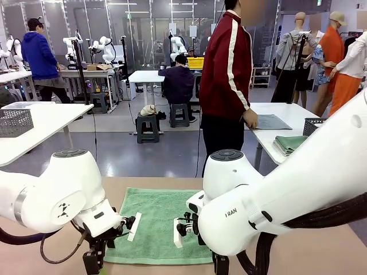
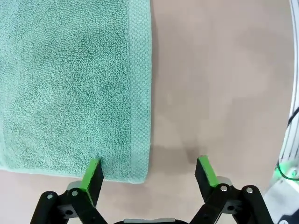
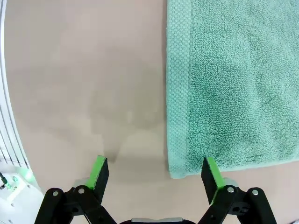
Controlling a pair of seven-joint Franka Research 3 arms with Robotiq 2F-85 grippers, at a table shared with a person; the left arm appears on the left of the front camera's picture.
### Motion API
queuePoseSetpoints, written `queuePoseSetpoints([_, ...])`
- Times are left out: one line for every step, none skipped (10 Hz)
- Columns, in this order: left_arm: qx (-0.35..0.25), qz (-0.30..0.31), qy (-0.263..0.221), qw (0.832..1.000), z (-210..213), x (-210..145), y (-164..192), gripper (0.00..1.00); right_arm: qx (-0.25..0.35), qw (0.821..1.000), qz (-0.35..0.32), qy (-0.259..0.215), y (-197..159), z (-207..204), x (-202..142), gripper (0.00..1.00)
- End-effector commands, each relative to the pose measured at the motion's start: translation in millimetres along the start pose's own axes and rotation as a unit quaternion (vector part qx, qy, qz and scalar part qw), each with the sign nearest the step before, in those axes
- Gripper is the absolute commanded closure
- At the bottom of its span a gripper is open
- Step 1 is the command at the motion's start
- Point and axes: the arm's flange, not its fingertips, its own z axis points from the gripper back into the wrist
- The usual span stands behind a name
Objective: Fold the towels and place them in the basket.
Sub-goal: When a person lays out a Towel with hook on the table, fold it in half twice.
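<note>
A sea-green towel [image 1: 157,223] lies flat and unfolded on the tan table between my two arms. My left gripper [image 2: 149,175] hovers open over the towel's [image 2: 70,84] near corner, one green pad above the hem, the other above bare table. My right gripper [image 3: 154,175] is open the same way at the towel's [image 3: 233,84] other near corner. In the front view both grippers [image 1: 94,260] [image 1: 221,264] point down at the picture's bottom edge. On a side table to the right lie a grey-blue towel [image 1: 272,121] and folded green towels [image 1: 289,143] beside the dark lattice basket [image 1: 313,125], half hidden by my right arm.
A person in a red jacket [image 1: 229,63] stands beyond the table's far edge, one hand on the side table [image 1: 269,137]. A second grey lattice basket [image 1: 15,121] sits on a white table at the left. Bare tabletop [image 1: 321,246] flanks the towel.
</note>
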Motion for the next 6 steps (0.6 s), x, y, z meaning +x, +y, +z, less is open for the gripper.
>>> queuePoseSetpoints([0.003,-0.008,-0.019,1.0,-3.8,-1.7,5.2,0.0,0.002,1.0,-0.007,0.001,-3.6,-2.9,2.7,0.0])
queuePoseSetpoints([0.002,-0.009,-0.019,1.0,-4.0,-2.0,4.9,0.0,0.004,1.0,-0.008,0.0,-4.2,-3.4,2.6,0.0])
queuePoseSetpoints([0.001,-0.009,-0.019,1.0,-4.8,-3.4,4.9,0.0,0.005,1.0,-0.009,0.0,-4.9,-4.3,2.6,0.0])
queuePoseSetpoints([0.002,-0.009,-0.02,1.0,-5.3,-2.2,5.2,0.0,0.008,1.0,-0.01,-0.001,-5.5,-4.9,2.3,0.0])
queuePoseSetpoints([0.005,-0.011,-0.018,1.0,-5.5,-1.6,5.1,0.11,0.013,1.0,-0.012,0.002,-5.8,-5.8,2.4,0.2])
queuePoseSetpoints([0.007,-0.01,-0.019,1.0,-5.7,-2.1,5.1,0.2,0.007,1.0,-0.013,-0.001,-6.1,-6.0,2.0,0.2])
